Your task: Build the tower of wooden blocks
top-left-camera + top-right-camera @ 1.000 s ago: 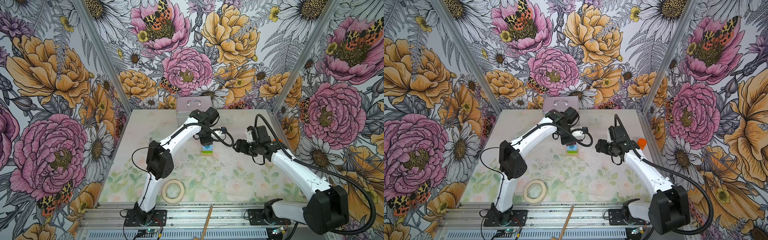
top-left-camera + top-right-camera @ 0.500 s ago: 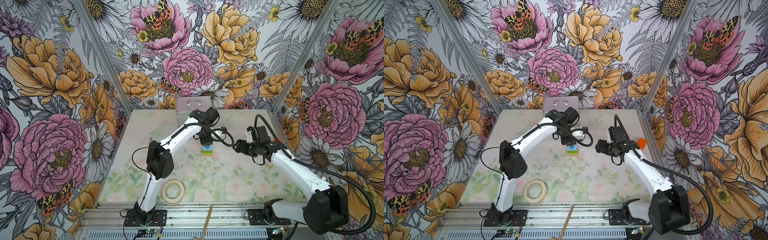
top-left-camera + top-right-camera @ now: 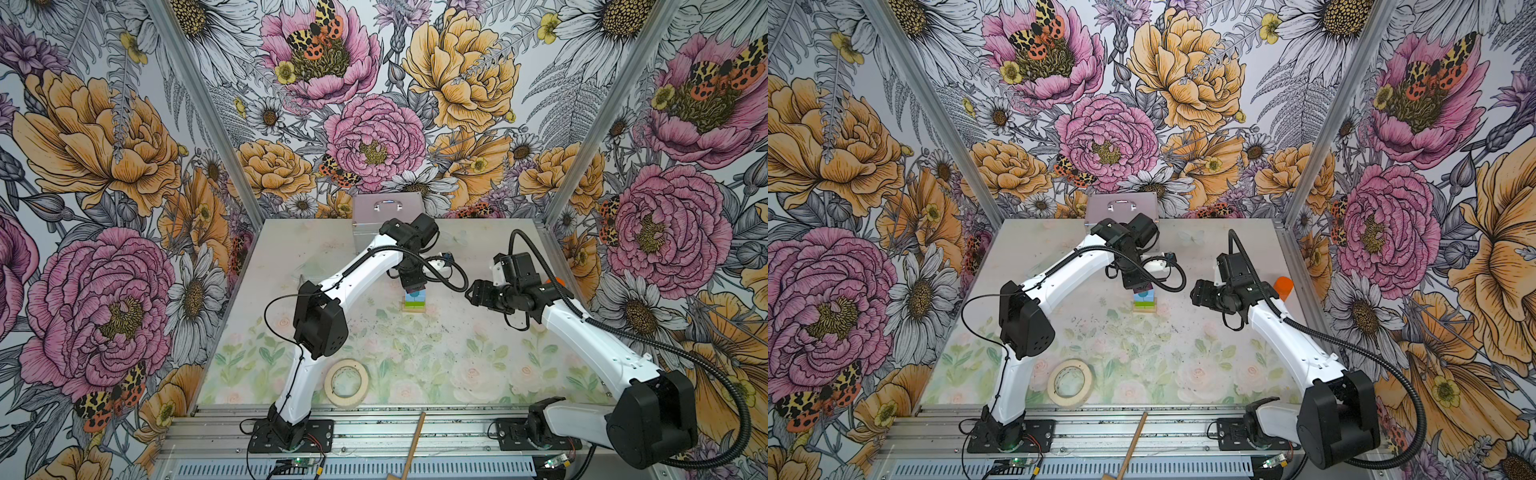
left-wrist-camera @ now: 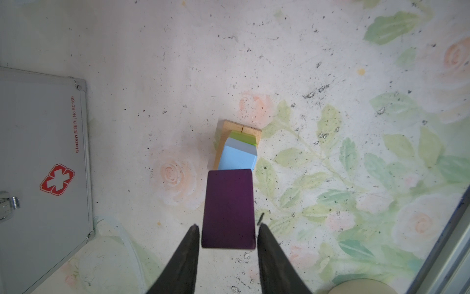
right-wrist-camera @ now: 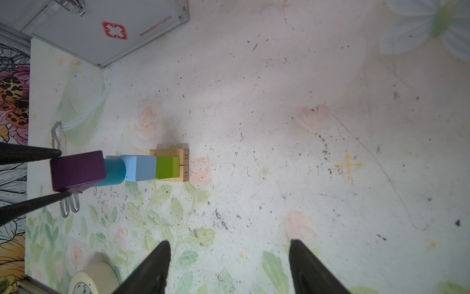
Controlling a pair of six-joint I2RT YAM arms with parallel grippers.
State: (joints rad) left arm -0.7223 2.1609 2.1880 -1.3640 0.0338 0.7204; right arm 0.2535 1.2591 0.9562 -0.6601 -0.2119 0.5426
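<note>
- Left wrist view: left claw (image 4: 227,225) open, thin gaps beside purple block (image 4: 229,203) atop tower (image 5: 142,168).
- Right claw (image 5: 229,241) open wide over table (image 5: 279,127), well apart from tower.

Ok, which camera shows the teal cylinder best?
The right wrist view: the teal cylinder appears side-on between the purple block and a light-blue cube. In the left wrist view the purple block hides it; in both top views it's too small to make out.

Downward-pointing left claw (image 4: 227,226) (jaws narrowly parted), right claw (image 5: 229,241) hovering aside, jaws spread wide.
</note>
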